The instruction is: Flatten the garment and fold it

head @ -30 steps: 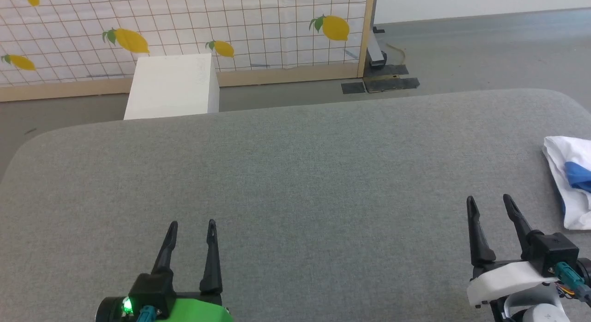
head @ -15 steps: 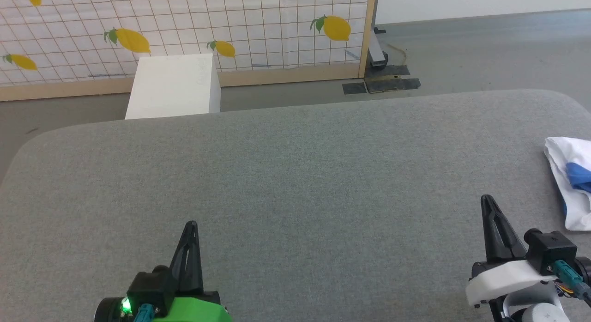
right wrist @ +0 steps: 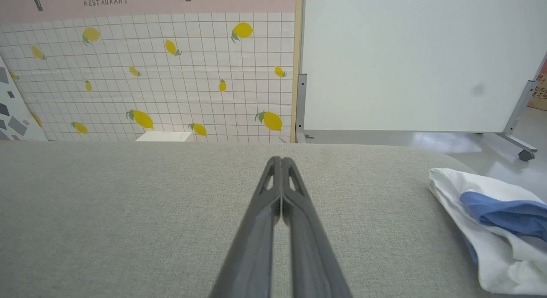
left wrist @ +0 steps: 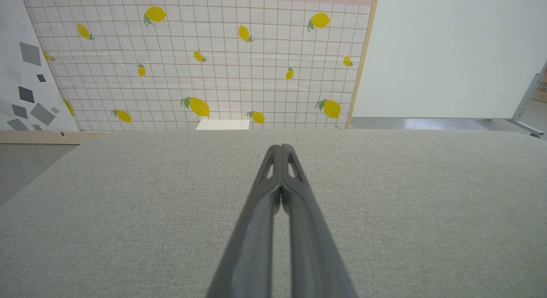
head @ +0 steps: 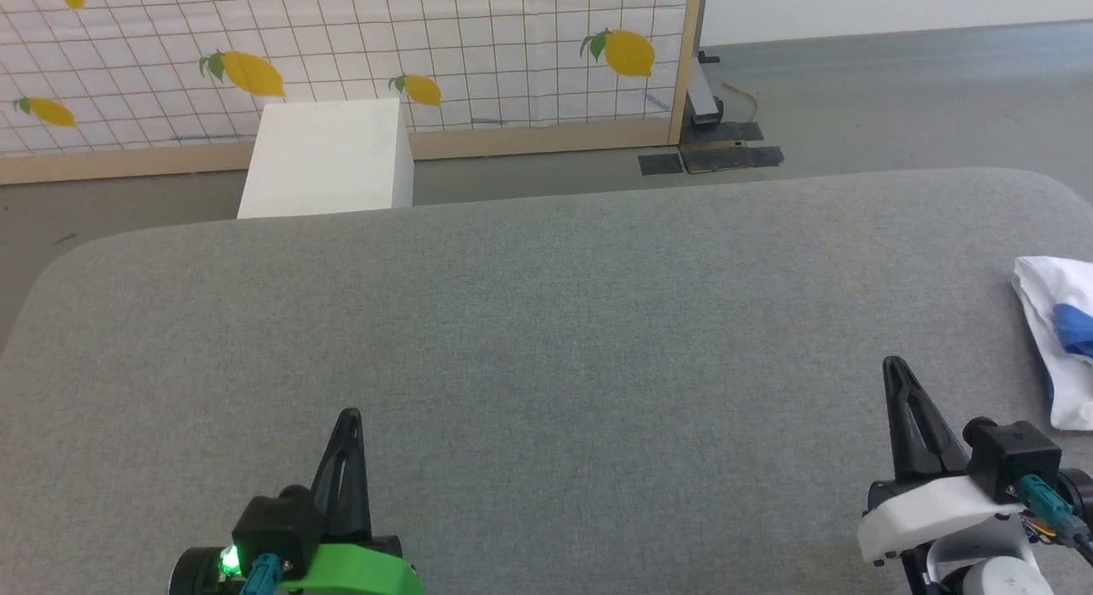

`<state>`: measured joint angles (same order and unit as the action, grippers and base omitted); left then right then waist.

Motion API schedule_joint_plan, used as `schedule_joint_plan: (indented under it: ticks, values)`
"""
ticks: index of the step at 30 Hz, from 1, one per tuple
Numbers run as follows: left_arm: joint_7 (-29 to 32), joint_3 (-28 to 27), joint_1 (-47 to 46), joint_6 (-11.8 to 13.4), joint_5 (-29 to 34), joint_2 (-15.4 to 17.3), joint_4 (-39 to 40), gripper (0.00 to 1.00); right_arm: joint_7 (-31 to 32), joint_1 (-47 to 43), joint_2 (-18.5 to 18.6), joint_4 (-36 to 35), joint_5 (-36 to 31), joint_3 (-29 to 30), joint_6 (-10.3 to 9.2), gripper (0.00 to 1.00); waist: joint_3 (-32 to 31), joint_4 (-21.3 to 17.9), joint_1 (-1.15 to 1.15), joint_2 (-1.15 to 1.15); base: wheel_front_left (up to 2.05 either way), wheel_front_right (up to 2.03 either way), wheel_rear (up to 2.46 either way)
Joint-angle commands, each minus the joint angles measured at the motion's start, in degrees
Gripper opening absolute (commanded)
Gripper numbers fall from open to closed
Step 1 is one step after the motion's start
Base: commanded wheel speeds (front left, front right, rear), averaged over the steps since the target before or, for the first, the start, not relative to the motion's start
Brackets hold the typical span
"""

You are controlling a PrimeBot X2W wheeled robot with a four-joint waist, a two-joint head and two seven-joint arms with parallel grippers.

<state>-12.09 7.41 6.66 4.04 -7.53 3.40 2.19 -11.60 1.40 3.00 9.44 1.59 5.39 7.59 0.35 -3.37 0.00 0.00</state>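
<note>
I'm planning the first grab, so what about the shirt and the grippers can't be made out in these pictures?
The shirt: the head view's right edge cuts it off; the right wrist view's right and bottom edges do too. Its full spread and collar cannot be told.
Its lower layers: hidden under its own folds.
The left gripper and right gripper: both shut; the head view's bottom edge cuts off the arms behind them.

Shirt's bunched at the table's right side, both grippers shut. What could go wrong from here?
1. The garment runs past the head view's right border, so a grasp planned there may miss.
2. The right gripper is shut; reaching like that could shove it toward the table edge.
3. The left gripper sits far from it.
</note>
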Motion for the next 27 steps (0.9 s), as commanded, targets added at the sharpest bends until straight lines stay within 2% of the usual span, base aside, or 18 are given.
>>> schedule_joint_plan:
  ticks: [1,27]
  values:
    - [0.38,-0.47,-1.11,-0.37,1.10,-0.11,-0.24,0.00,0.35,-0.26,-0.03,-0.49,-0.19,-0.27,-0.02,0.00,-0.01,0.05,0.00,0.00,0.00,0.00,0.00]
    - [3.38,-2.25,-2.53,-1.31,2.75,-0.21,-0.74,0.00,3.23,-0.56,-0.05,-2.78,-0.55,-1.59,-0.04,0.00,-0.10,0.90,0.00,0.00,0.00,0.00,0.00]
